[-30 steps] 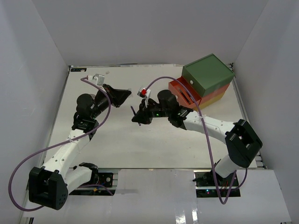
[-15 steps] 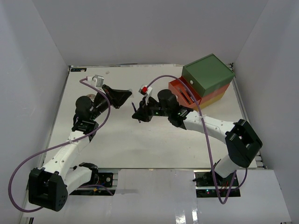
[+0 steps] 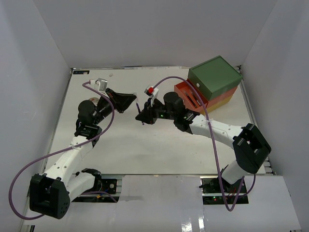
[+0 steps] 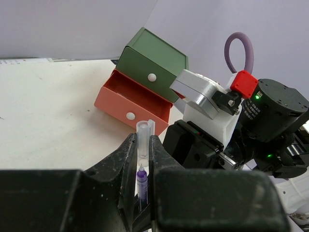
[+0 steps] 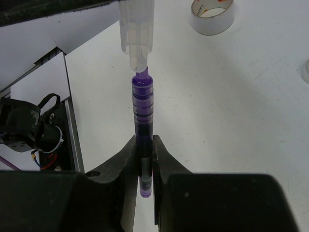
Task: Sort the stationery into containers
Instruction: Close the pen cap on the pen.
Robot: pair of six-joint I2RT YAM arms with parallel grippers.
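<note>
Both arms met mid-table over the bare white table (image 3: 145, 154), tips close together. The left gripper (image 3: 134, 99) had its fingers (image 4: 129, 153) pinched on a clear cap (image 4: 143, 131); the right gripper (image 3: 141, 117) had its fingers (image 5: 162, 157) pinched on the barrel of a purple pen (image 5: 142, 104). Pen and cap were in one line, held above the table between the two grippers. The cap's narrow end touched the pen's upper end, but I couldn't tell how far it was seated. The pen's lower end stuck out slightly below the right fingers. The chest (image 3: 215, 76) sat at the far right corner of the table, well apart from both grippers. Its green top drawer (image 4: 150, 62) was closed and the orange-red middle drawer (image 3: 191, 96) was pulled out toward the right arm's wrist. There were thin dark shapes inside that drawer, too small to identify. Only an edge of the yellow bottom drawer (image 3: 223, 103) showed under the other two. In the right wrist view, a tape roll (image 5: 213, 14) lay flat on the table beyond the pen, not touching anything.
</note>
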